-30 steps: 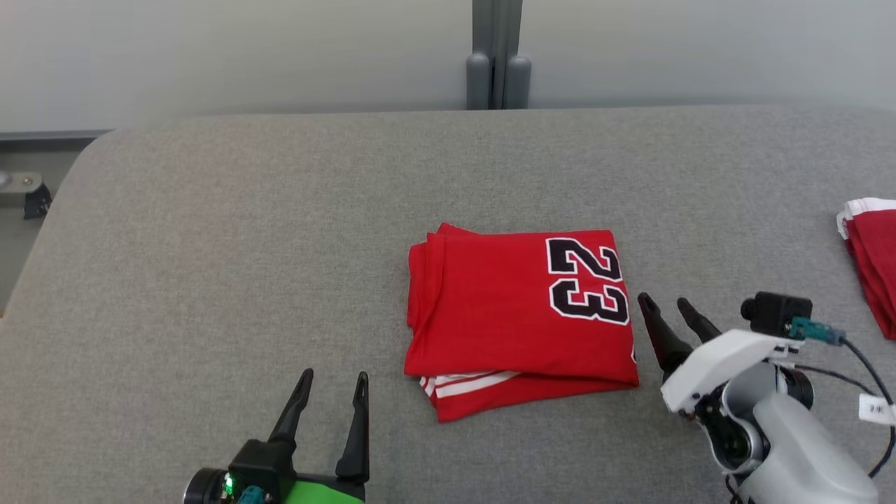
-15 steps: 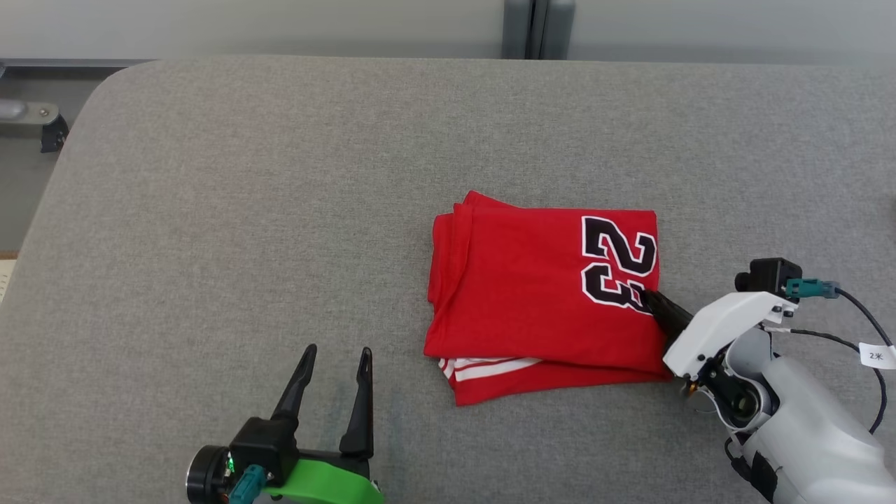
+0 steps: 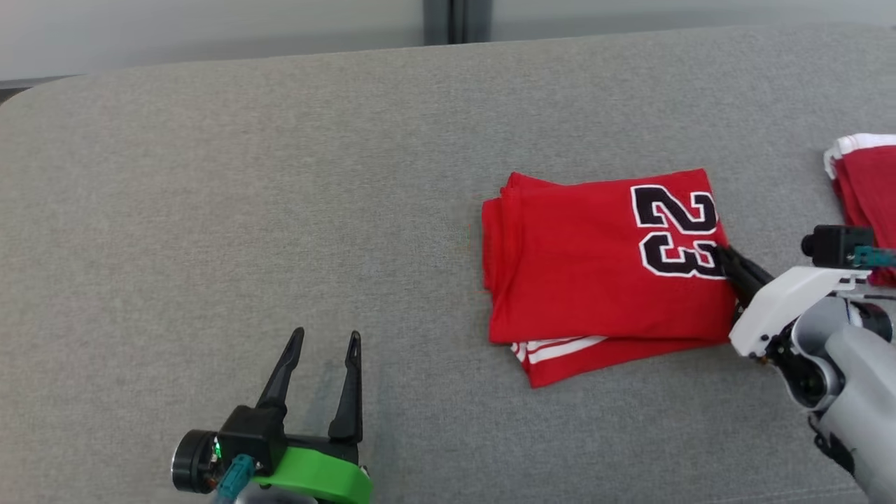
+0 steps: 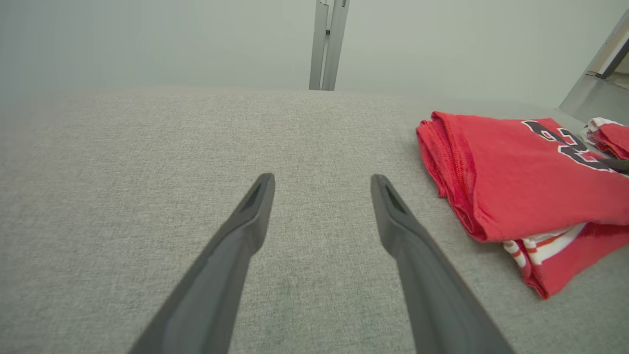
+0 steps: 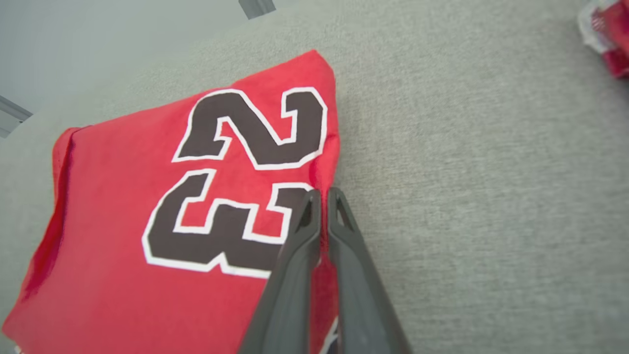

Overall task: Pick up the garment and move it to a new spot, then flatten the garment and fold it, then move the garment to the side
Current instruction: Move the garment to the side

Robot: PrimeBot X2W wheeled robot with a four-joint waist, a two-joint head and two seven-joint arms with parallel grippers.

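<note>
You see the red pile (image 3: 869, 187) cut off at the right edge; the right gripper hides its lower folds

Right fingers (image 5: 295, 265) now tight on garment (image 5: 98, 265).

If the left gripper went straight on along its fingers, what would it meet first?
Probably just the grey table surface: the left gripper points across bare top, and the folded red jersey lies to its right, outside that line. How steeply it dips is unclear.
</note>
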